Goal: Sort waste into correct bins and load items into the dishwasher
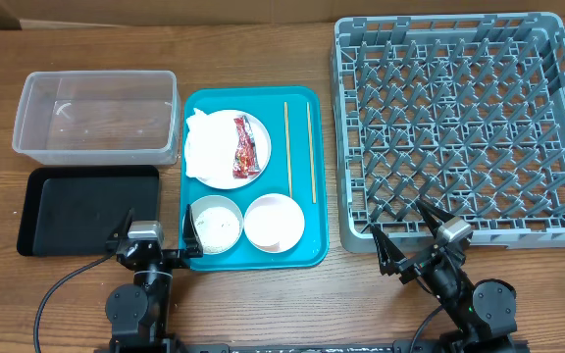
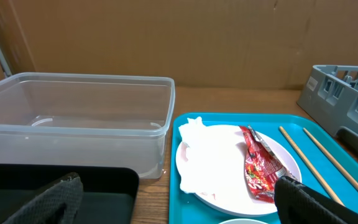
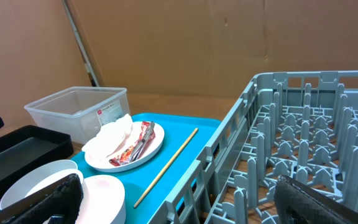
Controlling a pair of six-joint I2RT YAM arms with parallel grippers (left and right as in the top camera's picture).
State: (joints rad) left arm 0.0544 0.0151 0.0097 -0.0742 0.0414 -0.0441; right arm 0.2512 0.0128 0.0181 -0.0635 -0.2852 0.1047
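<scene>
closest to me, at the near edge of the table (image 1: 292,304), the two arms sit side by side. the left tool (image 1: 155,235) has its fingers spread wide and holds nothing; one finger hangs over the near right corner of the black tray (image 1: 77,206), the other over the near left edge of the teal tray (image 1: 297,157). the right tool (image 1: 403,233) is just as wide open and grips nothing, poised at the near left corner of the dish rack (image 1: 464,127).

a little further in, two bowls stand side by side on the near end of the teal tray. the left bowl (image 1: 226,204) has small pale specks in it that look like rice (image 1: 214,227); the right bowl (image 1: 274,222) shows plain white inside.

behind them on the same tray sits the plate (image 1: 226,175), with the crumpled napkin (image 1: 202,142) on its left half and the red wrapper (image 1: 245,147) lying just beside the napkin on the right half. the two chopsticks (image 1: 286,147) lie flat on the tray to the right of the plate, parallel, a little apart, pointing away from the arms.

the black tray lies flat on the table just left of the teal one. behind it, at the far left, stands the clear tub (image 1: 96,74).

the dish rack fills the right side of the table from near to far, its pegs upright. beyond everything is a brown cardboard wall (image 2: 166,37).
</scene>
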